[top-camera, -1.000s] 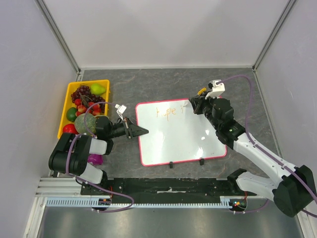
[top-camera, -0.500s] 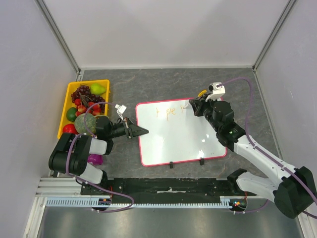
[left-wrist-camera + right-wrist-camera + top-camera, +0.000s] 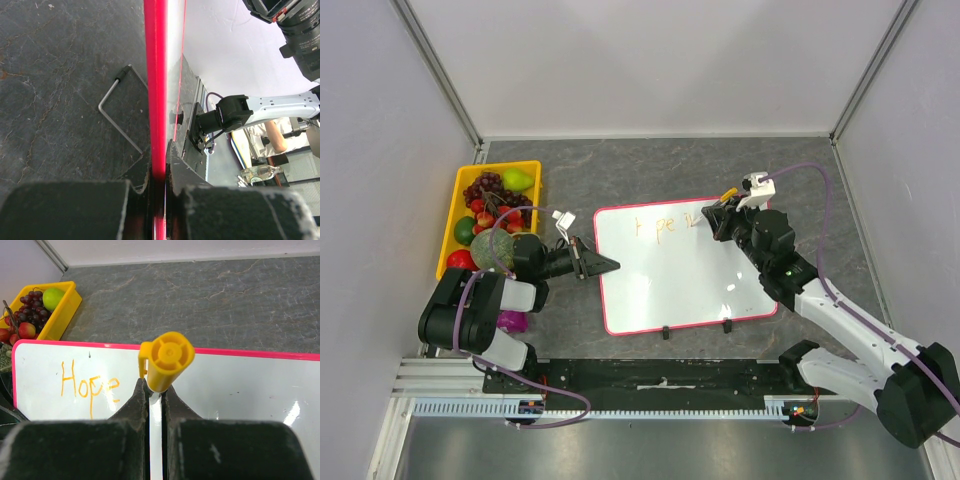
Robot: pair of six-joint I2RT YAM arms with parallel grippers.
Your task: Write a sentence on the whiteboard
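Whiteboard [image 3: 685,280] stands propped at a slant on the gray counter [image 3: 650,170] at the middle of the overhead view, its pink frame all around and two small black feet on the lower edge. Orange writing [image 3: 660,228] runs along its upper part, partly washed out by glare. The left end effector [image 3: 610,264] reaches in from the left and is clenched on the board's left edge. The right end effector [image 3: 712,216] sits over the board's upper right corner, grasping a yellow marker [image 3: 728,193] whose cap points up and right. A yellow tray [image 3: 498,166] of fruit stands at the upper left of the frame, well apart from the board.

From the left wrist, the whiteboard's red frame [image 3: 156,90] runs straight up the middle of the picture and is pinched between the two dark fingers of the left end effector [image 3: 157,172]. A bent metal rod [image 3: 117,112] lies on the counter just left of the frame.

From the right wrist, the marker [image 3: 166,359] stands end-on at the center, squeezed between the fingers of the right end effector [image 3: 155,390]. Behind it lies the whiteboard [image 3: 240,390], and the orange writing [image 3: 90,387] at the left reads "Hope". The tray [image 3: 62,310] shows at the upper left with grapes and a green fruit in it.
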